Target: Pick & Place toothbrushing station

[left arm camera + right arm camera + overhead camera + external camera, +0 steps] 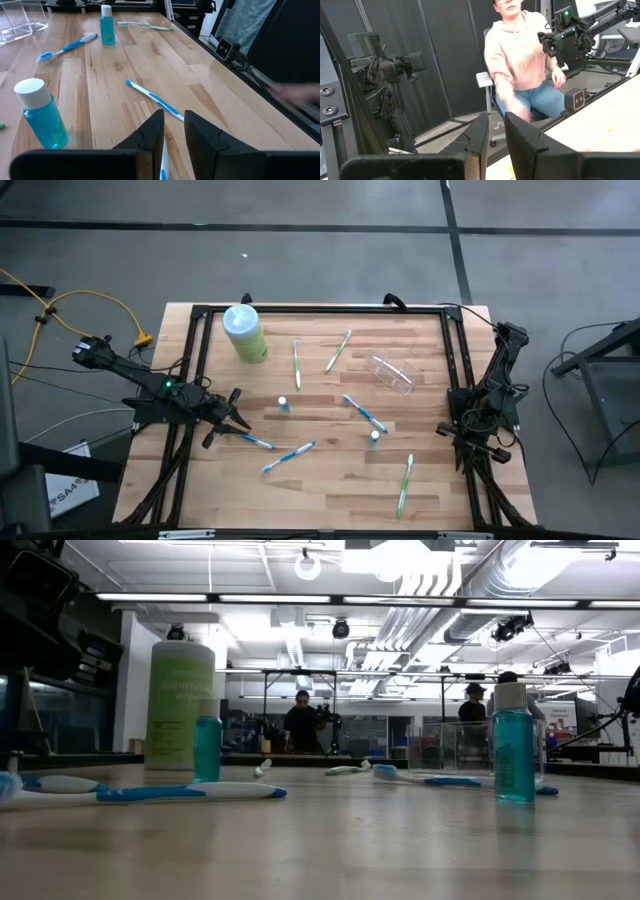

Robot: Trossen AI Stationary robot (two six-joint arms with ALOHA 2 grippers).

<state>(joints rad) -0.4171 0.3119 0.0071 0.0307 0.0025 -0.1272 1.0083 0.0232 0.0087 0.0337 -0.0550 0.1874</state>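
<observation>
The toothbrushing station [392,373], a small clear plastic holder, rests on the wooden table right of centre. It also shows in the left wrist view [22,22] and the low view [462,746]. My left gripper [240,420] hovers low at the table's left side with its fingers [155,132] close together and nothing between them. A blue-and-white toothbrush [150,97] lies on the table just beyond and below it. My right gripper [447,432] waits at the table's right edge, shut and empty [495,125], and faces off the table.
A pale-green bottle [245,333] stands at the far left. Two small blue bottles [283,406] [374,438] and several toothbrushes lie scattered over the table. Black frame rails [320,310] run around the table. A person in a pink top [520,60] sits beyond the table's near edge.
</observation>
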